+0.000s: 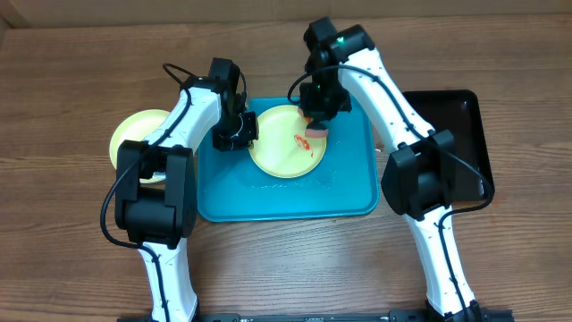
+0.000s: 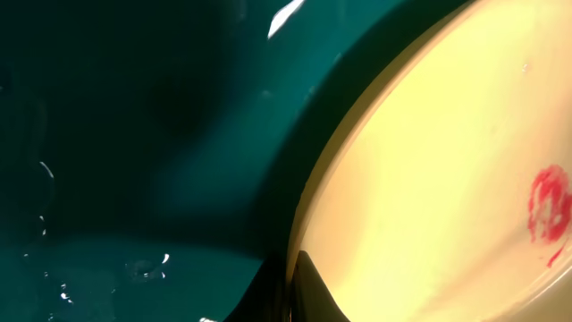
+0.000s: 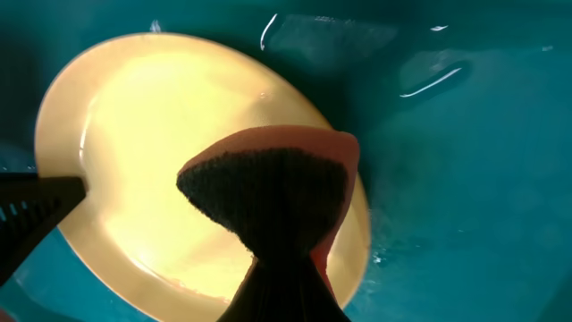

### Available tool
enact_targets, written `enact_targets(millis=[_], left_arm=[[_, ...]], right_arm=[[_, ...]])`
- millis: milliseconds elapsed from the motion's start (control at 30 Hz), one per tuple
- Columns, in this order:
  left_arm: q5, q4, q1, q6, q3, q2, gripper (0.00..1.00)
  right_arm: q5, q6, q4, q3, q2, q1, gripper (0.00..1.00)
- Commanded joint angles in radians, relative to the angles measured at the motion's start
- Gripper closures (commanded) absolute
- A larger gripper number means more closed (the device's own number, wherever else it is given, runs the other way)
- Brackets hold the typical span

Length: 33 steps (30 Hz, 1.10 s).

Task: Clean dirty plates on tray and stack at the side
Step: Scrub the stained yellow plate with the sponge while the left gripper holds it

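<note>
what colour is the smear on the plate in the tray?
Red smear on the pale yellow plate; shows best in the left wrist view.

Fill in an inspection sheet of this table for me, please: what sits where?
Surface: wooden table.
Job's things: turquoise tray in the centre, wet; yellow plate on it with a red smear; second plate on the wood to its left; no blue plate seen.
Clutter: black tray at the right.
Grippers: left gripper shut on the yellow plate's rim; right gripper shut on a sponge over that plate.
Cables: black cables looped along both arms.
Surroundings: nothing seen.
</note>
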Motion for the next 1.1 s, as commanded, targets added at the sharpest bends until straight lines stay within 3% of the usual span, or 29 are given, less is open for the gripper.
enact_targets(millis=[0, 467, 800, 1067], left_arm=[[0.033, -0.003, 0.0, -0.004, -0.01, 0.013, 0.96], [0.034, -0.008, 0.019, -0.004, -0.01, 0.013, 0.96], [0.119, 0.001, 0.019, -0.005, -0.01, 0.013, 0.96], [0.142, 0.002, 0.019, -0.004, -0.01, 0.013, 0.96]], right_arm=[[-0.005, -0.004, 0.017, -0.047, -0.024, 0.026, 0.96], [0.203, -0.003, 0.072, -0.224, -0.024, 0.032, 0.96], [-0.073, -0.054, 0.187, -0.225, -0.024, 0.09, 0.96], [-0.039, -0.054, 0.245, -0.225, -0.024, 0.192, 0.96]])
